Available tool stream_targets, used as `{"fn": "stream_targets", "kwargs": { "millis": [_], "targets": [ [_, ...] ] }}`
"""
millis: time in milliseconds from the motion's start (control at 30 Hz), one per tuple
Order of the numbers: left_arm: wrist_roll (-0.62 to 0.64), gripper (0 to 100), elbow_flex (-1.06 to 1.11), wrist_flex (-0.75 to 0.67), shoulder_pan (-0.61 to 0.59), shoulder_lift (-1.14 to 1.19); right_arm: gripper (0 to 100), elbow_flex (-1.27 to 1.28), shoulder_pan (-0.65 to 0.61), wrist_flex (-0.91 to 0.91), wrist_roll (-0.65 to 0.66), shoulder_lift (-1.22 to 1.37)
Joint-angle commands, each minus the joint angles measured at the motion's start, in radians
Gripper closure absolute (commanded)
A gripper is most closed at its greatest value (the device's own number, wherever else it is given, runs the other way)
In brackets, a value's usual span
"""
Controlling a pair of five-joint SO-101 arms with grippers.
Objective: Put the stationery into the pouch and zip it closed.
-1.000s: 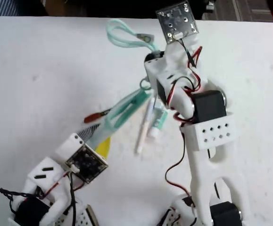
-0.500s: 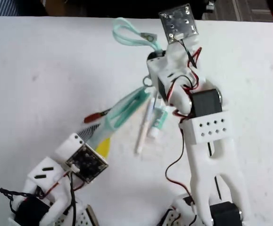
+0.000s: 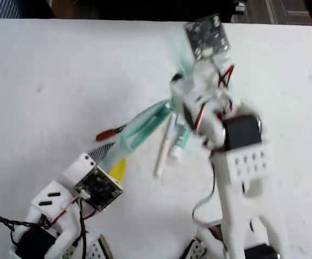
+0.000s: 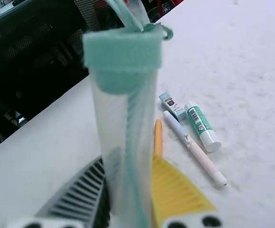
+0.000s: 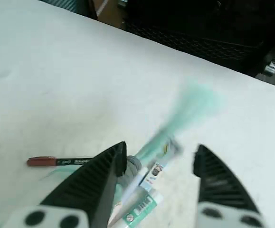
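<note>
The left end effector is clamping down on the near end of the pouch, which is being held up slantwise above the worktop. The right end effector is hanging over the pouch's far end with its jaws spread apart and nothing in them. The teal strap is trailing off just beyond that end.

None of the stationery is sitting inside. The pen, glue and pencil are lying close along one side of the pouch, and the red marker is lying on the other side.

Here's what's looking risky to me. The right arm is sitting so close to the strap that it's probably going to pinch that instead of the zipper pull, and then it's just dragging the whole pouch. Any hard tug is also working against the left grip, which is only catching one end, so the pouch could be slipping out. The pen and glue are round and right under the right arm, so a low pass is going to send them rolling. The marker is off alone on the far side of the pouch, so it's easy to miss. Can't tell if the zip is open.
</note>
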Motion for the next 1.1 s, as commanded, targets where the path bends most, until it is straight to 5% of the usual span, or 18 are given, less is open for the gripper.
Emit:
{"fn": "stream_targets", "kwargs": {
  "millis": [0,233,400,767,1067],
  "targets": [
    [0.009,98,-0.055,-0.006,-0.002,-0.012,70.3,-0.038,-0.077,0.114,0.003,-0.147],
    [0.011,98,-0.060,-0.008,-0.001,-0.012,76.7,-0.032,-0.122,0.137,0.003,-0.328],
    [0.011,98,-0.054,-0.014,-0.001,-0.012,98.6,-0.032,-0.102,0.059,0.000,-0.166],
    [0.011,98,-0.054,-0.009,-0.001,-0.012,98.3,-0.040,0.111,-0.045,-0.006,0.232],
    [0.011,98,-0.052,-0.012,0.001,-0.012,98.2,-0.044,-0.022,0.076,-0.009,0.226]
  ]
}}
